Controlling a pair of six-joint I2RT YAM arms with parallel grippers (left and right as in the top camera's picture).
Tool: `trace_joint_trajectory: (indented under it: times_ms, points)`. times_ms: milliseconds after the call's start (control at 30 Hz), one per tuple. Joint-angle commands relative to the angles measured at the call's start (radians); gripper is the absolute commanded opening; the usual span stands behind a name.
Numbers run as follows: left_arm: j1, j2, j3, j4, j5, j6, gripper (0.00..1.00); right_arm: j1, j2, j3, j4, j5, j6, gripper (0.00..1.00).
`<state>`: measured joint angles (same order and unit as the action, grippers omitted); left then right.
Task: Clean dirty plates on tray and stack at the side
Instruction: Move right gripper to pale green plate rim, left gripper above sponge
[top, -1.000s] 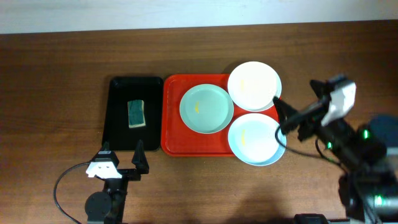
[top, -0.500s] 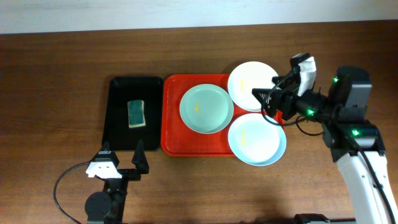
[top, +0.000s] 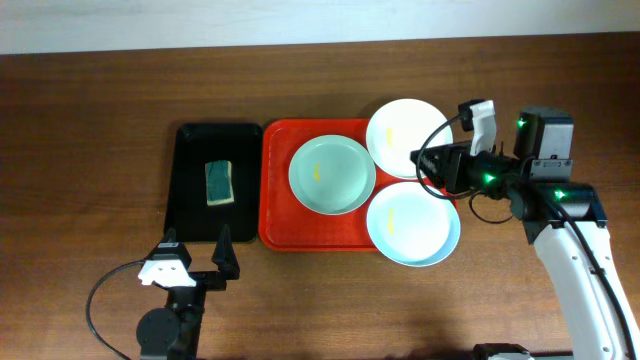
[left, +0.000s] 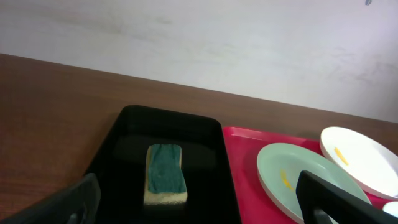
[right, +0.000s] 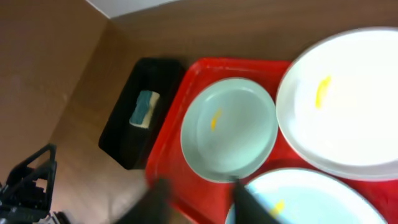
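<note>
Three dirty plates lie on the red-orange tray (top: 280, 205): a mint green plate (top: 332, 175) in the middle, a white plate (top: 400, 135) at the back right and a light blue plate (top: 412, 222) at the front right, each with a yellow smear. My right gripper (top: 425, 165) hovers above the spot where the white and blue plates meet. In the right wrist view its blurred fingers (right: 249, 199) stand apart with nothing between them, over the tray (right: 196, 78) near the mint plate (right: 227, 127). My left gripper (top: 195, 262) rests open in front of the black tray.
A narrow black tray (top: 190, 160) left of the red one holds a green and yellow sponge (top: 219, 182). Seen from the left wrist, the sponge (left: 165, 171) lies straight ahead. Bare wooden table lies right of the plates and along the back wall.
My right arm has swung in from the table's right side to above the white and blue plates, and its jaws have narrowed. The left arm and the plates have not moved.
</note>
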<state>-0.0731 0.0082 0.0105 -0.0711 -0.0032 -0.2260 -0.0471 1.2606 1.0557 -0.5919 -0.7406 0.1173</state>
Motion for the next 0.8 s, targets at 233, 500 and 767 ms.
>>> trace_joint_trajectory:
  times_ms: [233, 500, 767]
  points:
    - [-0.004, 0.104, 0.349, -0.182, 0.035, 0.022, 0.99, -0.005, -0.001, 0.038, -0.083, 0.178, 0.082, 0.27]
    - [-0.004, 0.601, 0.99, -0.554, 0.034, 0.064, 0.99, -0.005, -0.001, 0.181, -0.262, 0.301, 0.078, 0.61]
    - [-0.004, 1.143, 1.593, -1.141, 0.049, 0.064, 0.99, -0.002, 0.045, 0.352, -0.455, 0.369, 0.078, 0.78]
